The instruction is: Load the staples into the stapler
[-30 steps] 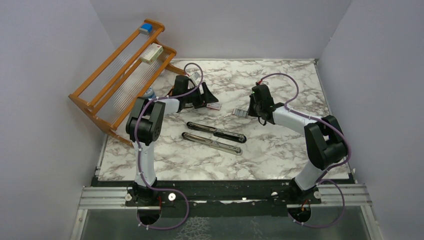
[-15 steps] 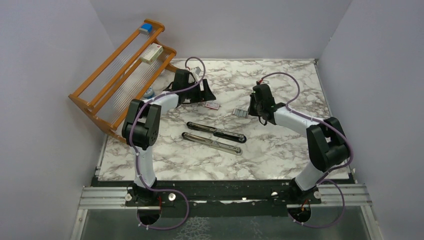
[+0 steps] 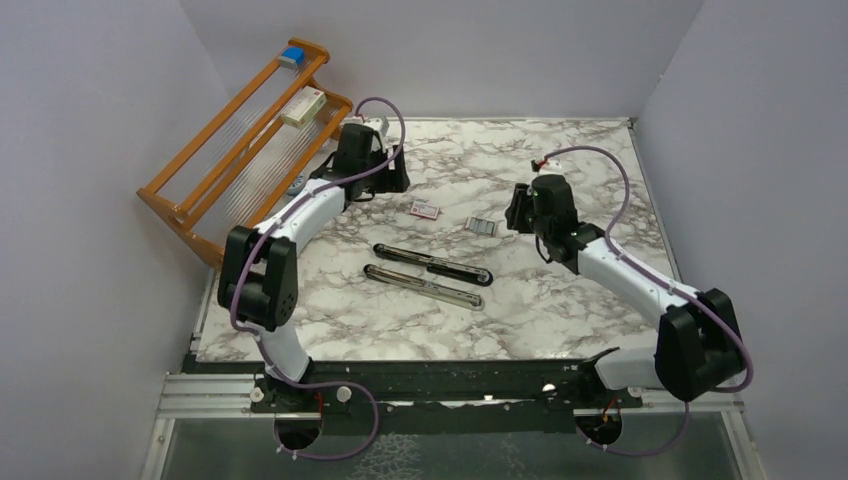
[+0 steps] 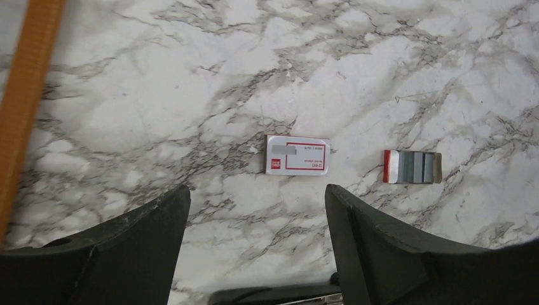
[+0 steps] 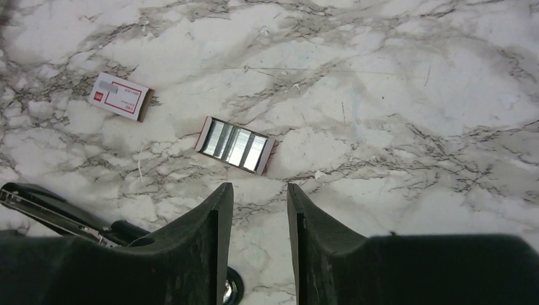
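Observation:
The stapler (image 3: 430, 274) lies opened out mid-table, its two long black halves side by side with a silver rail showing. The staples (image 3: 481, 225) sit as silver strips in a small grey tray behind it, and the red-and-white packet (image 3: 425, 209) lies to their left. My left gripper (image 3: 388, 180) hovers back-left of the packet, open and empty. In its wrist view the packet (image 4: 297, 154) and tray (image 4: 412, 167) lie beyond the gripper (image 4: 257, 190). My right gripper (image 5: 259, 187) is open by a narrow gap, empty, just short of the tray (image 5: 234, 144). The stapler's end (image 5: 57, 213) shows at its lower left.
A wooden rack (image 3: 190, 185) leans at the back left, holding a white-and-red box (image 3: 303, 107) and a small blue item (image 3: 291, 56). Grey walls close in the table on the left, back and right.
My left arm has swung back and left, away from the packet. My right gripper has drawn back to the right from the tray and its jaws have parted.

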Controlling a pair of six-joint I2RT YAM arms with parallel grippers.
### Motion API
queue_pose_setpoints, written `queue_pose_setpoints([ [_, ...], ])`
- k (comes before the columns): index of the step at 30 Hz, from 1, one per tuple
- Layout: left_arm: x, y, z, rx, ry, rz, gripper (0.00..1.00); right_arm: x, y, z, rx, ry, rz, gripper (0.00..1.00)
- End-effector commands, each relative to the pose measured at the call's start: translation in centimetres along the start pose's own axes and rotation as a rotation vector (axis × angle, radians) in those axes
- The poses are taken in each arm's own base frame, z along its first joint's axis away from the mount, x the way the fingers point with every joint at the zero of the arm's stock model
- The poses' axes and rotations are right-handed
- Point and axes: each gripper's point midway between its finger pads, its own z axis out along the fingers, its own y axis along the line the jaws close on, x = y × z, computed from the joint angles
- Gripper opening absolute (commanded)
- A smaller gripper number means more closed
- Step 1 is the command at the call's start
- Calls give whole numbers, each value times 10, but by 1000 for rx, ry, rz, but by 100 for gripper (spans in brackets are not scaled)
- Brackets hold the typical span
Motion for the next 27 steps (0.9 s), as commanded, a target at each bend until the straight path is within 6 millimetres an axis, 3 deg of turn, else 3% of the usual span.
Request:
queue_pose_setpoints([
  [1,-7,22,-47,-171,-34,59,81,-17,-9,-23,4,-87,-50,43],
  [4,1,28,-70,-210,-35,66,85,-19,-22,-41,50,-129,-26,55],
  [9,11,37,-105,-275,-76,40,91,-11,-36,-61,100,-105,-28,65],
  [14,27,59,-130,-407,-95,-25,99,6,-45,-68,138,-41,-1,66],
  [19,45,70,-146,-463,-92,-67,99,2,-36,-60,112,-33,1,66],
  [27,70,63,-144,-400,-59,-106,97,-21,-20,-24,143,17,69,61],
])
